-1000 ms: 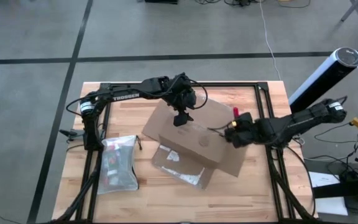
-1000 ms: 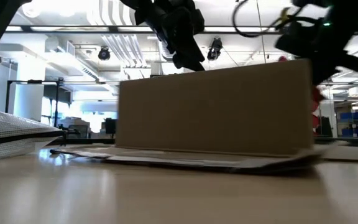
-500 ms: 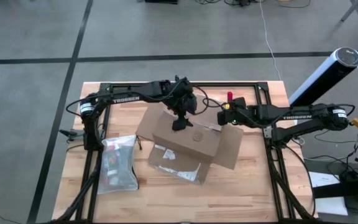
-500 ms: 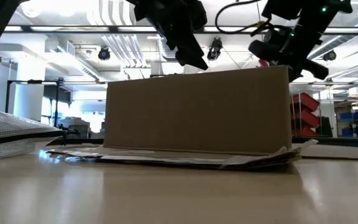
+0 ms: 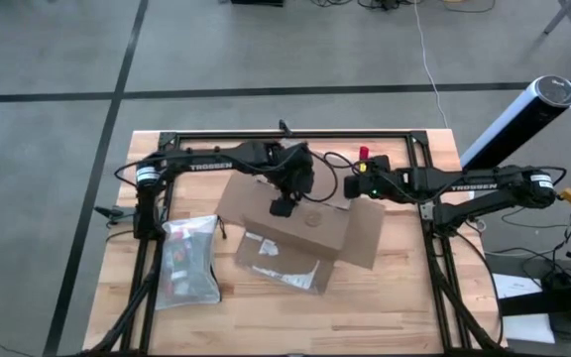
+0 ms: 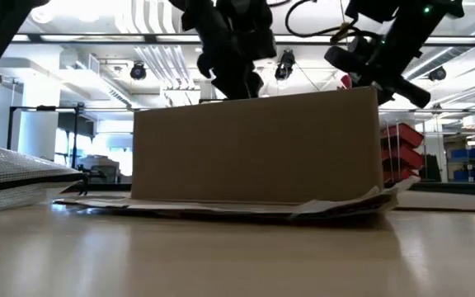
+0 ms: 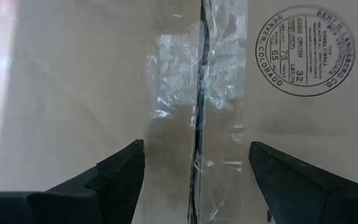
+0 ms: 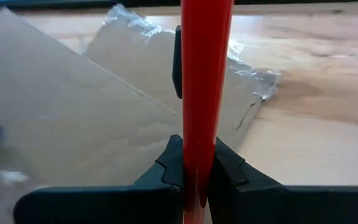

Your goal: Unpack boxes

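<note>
Cardboard shipping box (image 5: 295, 226) at table centre, top seam taped, outer flaps splayed flat. Looks light, stiff; slick tape, so grip the flap edges. Left gripper (image 5: 282, 206) spread wide over the seam. Right gripper (image 5: 363, 177) clamps red utility knife (image 8: 205, 93) by box's far corner.

**Box mid-table, arms over it**

Box (image 5: 300, 226) sits at table (image 5: 404, 307) centre w/ flaps spread flat around it. Left hand (image 5: 282, 206) hangs just above box top, over the taped seam. Right hand (image 5: 364, 184) is by box's far-right corner, knife (image 5: 365, 154) in it. Pouch (image 5: 189, 260) lies left of box, apart, nr table's left edge.
</note>
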